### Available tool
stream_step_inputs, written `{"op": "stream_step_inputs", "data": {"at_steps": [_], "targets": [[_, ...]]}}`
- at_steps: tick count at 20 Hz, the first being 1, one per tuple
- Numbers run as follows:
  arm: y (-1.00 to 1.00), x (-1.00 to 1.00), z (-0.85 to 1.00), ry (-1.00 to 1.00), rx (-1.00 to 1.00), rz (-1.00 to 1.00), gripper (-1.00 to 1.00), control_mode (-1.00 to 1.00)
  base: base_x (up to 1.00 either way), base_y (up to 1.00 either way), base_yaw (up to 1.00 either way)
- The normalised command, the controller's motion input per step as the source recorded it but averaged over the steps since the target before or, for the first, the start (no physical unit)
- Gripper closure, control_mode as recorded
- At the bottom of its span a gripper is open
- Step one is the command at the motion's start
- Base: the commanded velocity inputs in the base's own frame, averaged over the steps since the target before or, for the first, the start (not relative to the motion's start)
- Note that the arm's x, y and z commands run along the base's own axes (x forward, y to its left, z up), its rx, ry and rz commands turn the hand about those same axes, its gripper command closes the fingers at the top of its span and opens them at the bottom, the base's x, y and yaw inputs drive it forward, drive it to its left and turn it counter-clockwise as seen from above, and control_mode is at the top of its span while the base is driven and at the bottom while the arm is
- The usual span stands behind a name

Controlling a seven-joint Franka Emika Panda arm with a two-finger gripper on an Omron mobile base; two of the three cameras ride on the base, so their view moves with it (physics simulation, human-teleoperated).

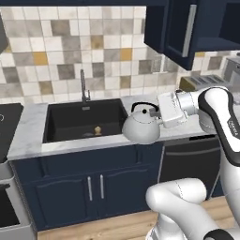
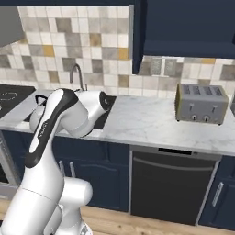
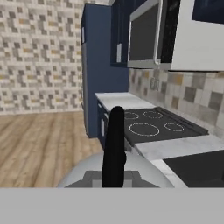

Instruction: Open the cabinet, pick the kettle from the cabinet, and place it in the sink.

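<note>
Judging by its look, you carry a kettle [image 1: 139, 126] that is a rigid, smooth metal shell, probably light when empty, slick on the dome and apt to swing; the thin black arched handle [image 1: 143, 108] is the sound place to take hold. The gripper [image 1: 158, 112] meets that handle from the side, jaws drawn narrow and clamped on it, and the hand view shows the black bar [image 3: 114, 146] running up over the dome. The kettle hangs at the right rim of the sink [image 1: 65, 123], above the counter [image 1: 33, 129] edge, not yet inside the basin. The cabinet [image 1: 176, 28] door stands open above.
</note>
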Motion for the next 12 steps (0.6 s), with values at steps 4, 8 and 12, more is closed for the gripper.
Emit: {"op": "stream_step_inputs", "data": {"at_steps": [4, 8, 12], "targets": [[0.00, 0.00, 0.00, 0.00, 0.00, 0.00, 1.00, 1.00, -0.01, 0.70, -0.05], [0.00, 0.00, 0.00, 0.00, 0.00, 0.00, 1.00, 1.00, 0.01, 0.72, -0.05], [0.00, 0.00, 0.00, 0.00, 0.00, 0.00, 1.00, 1.00, 0.18, 0.71, -0.05]]}}
